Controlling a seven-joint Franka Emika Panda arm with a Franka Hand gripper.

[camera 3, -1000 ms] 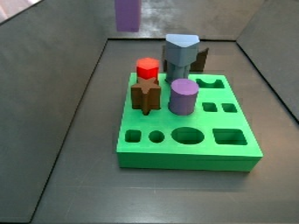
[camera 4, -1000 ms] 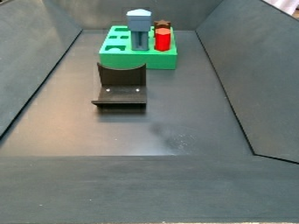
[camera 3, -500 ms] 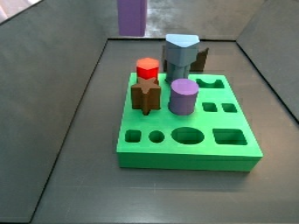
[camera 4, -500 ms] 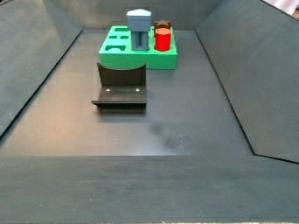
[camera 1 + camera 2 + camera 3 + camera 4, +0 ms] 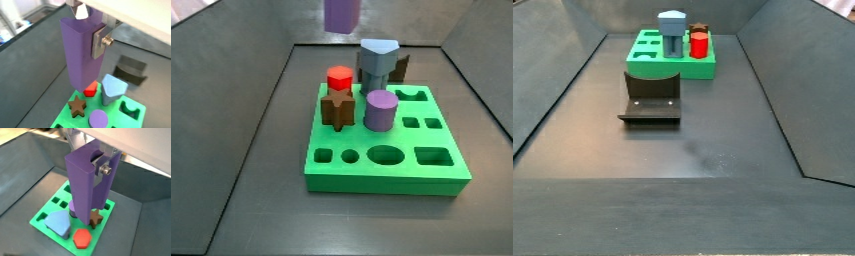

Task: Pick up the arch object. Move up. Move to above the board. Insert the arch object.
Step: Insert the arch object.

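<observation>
My gripper [image 5: 85, 39] is shut on the arch object [image 5: 80, 52], a tall slim purple block with flat sides that hangs upright from it. One silver finger [image 5: 98, 43] presses its side; it shows in both wrist views [image 5: 103, 170]. The arch object [image 5: 83, 178] hangs high over the green board [image 5: 45, 214], above the pieces standing in it. In a side view only the block's lower end [image 5: 341, 14] shows, at the upper edge, above the far end of the board [image 5: 385, 180]. The gripper and arch object are out of the side view that shows the board [image 5: 647, 60] at the far end.
In the board stand a grey-blue pentagonal block [image 5: 378, 60], a red piece [image 5: 339, 78], a brown star [image 5: 337, 108] and a purple cylinder [image 5: 380, 110]. Several cut-outs [image 5: 385, 155] are open. The fixture [image 5: 652, 97] stands beside the board. Dark walls ring the floor.
The arch object, held in the gripper, has moved sideways toward the board, shifting right along the upper edge of the side view. The pieces in the board have not moved.
</observation>
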